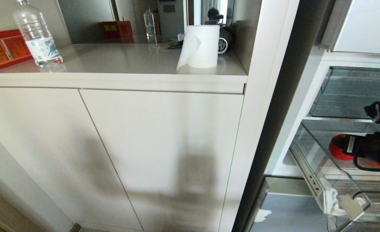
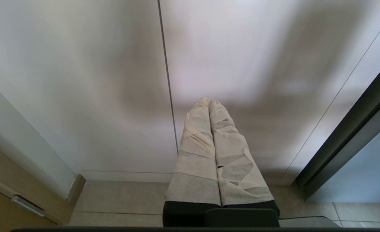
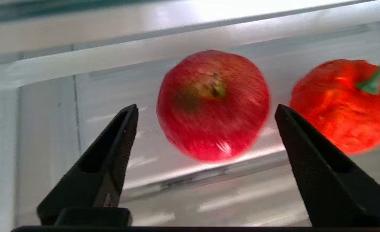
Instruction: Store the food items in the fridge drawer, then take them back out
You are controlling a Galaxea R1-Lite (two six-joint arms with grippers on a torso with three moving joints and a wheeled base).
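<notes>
Right gripper (image 3: 206,109) nearest, inside fridge drawer (image 1: 318,167), fingers spread wide, touching nothing. Just beyond, red apple (image 3: 213,104) on drawer floor, between the tips. Beside it, red pepper (image 3: 341,104) with green stem. Left gripper (image 2: 209,103) parked facing cabinet door (image 2: 80,80), wrapped fingers pressed together.

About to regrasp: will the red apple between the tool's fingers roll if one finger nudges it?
Probably. The apple is round and sits free on the smooth clear drawer floor, so a one-sided touch could roll it, maybe toward the red pepper. Its skin looks glossy, perhaps slippery.
</notes>
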